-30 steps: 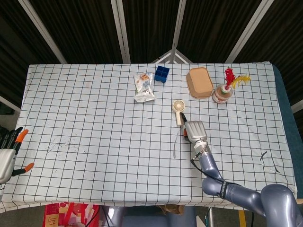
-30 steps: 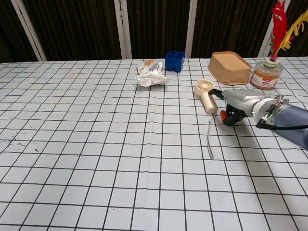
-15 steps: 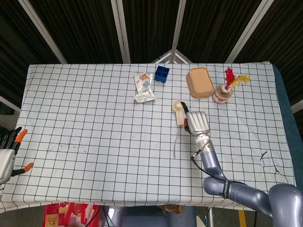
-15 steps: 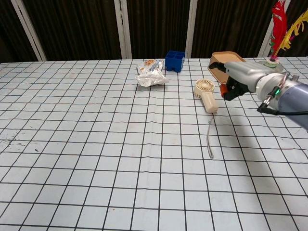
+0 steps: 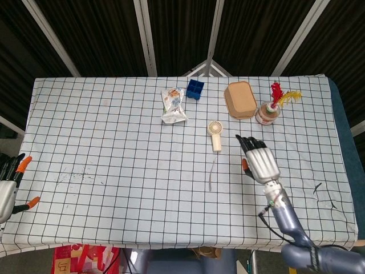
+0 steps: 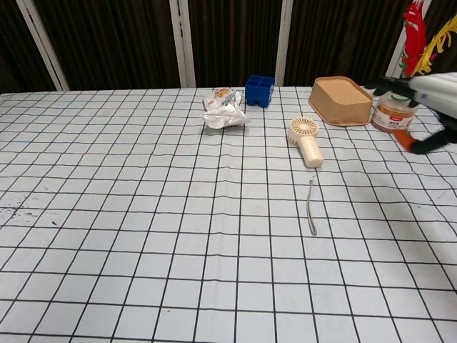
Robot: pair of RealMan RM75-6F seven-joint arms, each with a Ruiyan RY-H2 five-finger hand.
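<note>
Handheld fan lies flat on the table toward its far edge, its strap trailing nearward. Right hand hovers beside it, fingers apart, holding nothing. Left hand sits at the near left corner, fingers seemingly spread.

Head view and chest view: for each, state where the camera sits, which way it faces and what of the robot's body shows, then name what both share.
Head view: sits high, looks steeply down on the checked table; shows the right hand with its arm, fingers spread, and the left hand at the left edge.
Chest view: sits low at the near edge, looks across the table towards the dark curtains; only the right hand shows.
Shared: fan, snack bag, blue tray, tan box.
</note>
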